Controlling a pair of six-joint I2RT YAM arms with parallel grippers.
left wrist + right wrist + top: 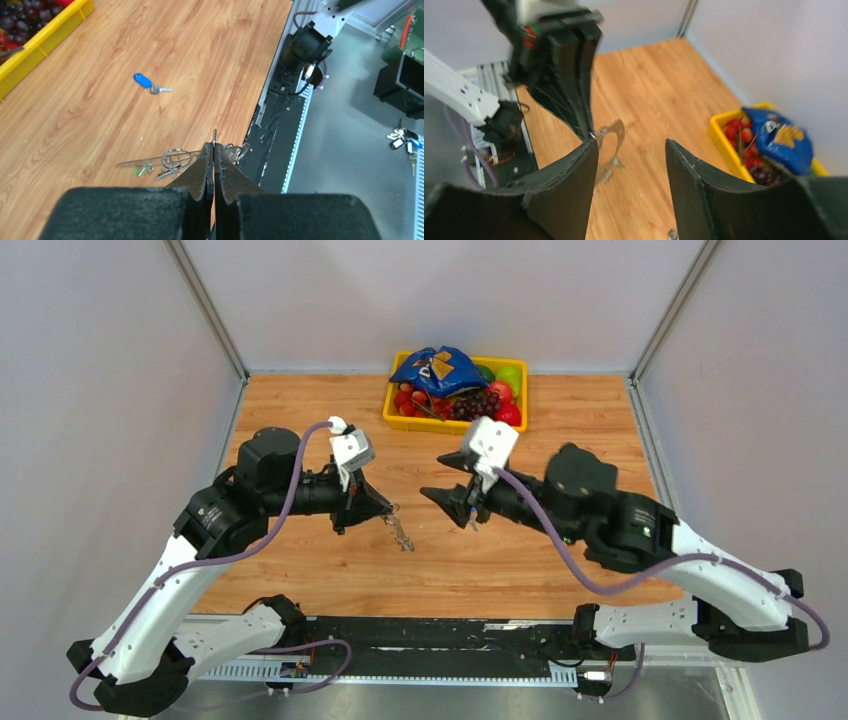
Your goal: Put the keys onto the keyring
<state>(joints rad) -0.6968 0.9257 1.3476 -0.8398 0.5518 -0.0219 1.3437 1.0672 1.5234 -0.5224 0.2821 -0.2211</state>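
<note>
Wood-grain table (300,570), light brown, carrying the items below.

Item 1, left gripper (214,148): my fingers are pressed flat together, clamped on the keyring (176,159). A thin metal sliver pokes up between the tips. In the top view this gripper (386,512) points toward the table's middle, raised off the wood, with the keyring (401,531) dangling from its tips.

Item 2, keyring: thin grey wire loops with several small silver keys fanned out to both sides of my left fingertips. A green fleck shows among them. The keyring hangs over the wood; whether its lowest key touches the table I cannot tell.

Item 3, right gripper (631,160): my jaws stand apart, with nothing held between them. It faces the left gripper (574,75) tip to tip, near but not touching. The keyring (612,136) shows blurred just beyond one of its fingers. The top view puts this gripper (432,496) just right of the keyring.

Item 4, blue key (150,85): silver blade, blue plastic head. It lies flat on the wood, well apart from the keyring and not on it.

Item 5, yellow bin (392,412): at the far edge of the table, holding red and green fruit, dark grapes and a blue bag (440,368).
</note>
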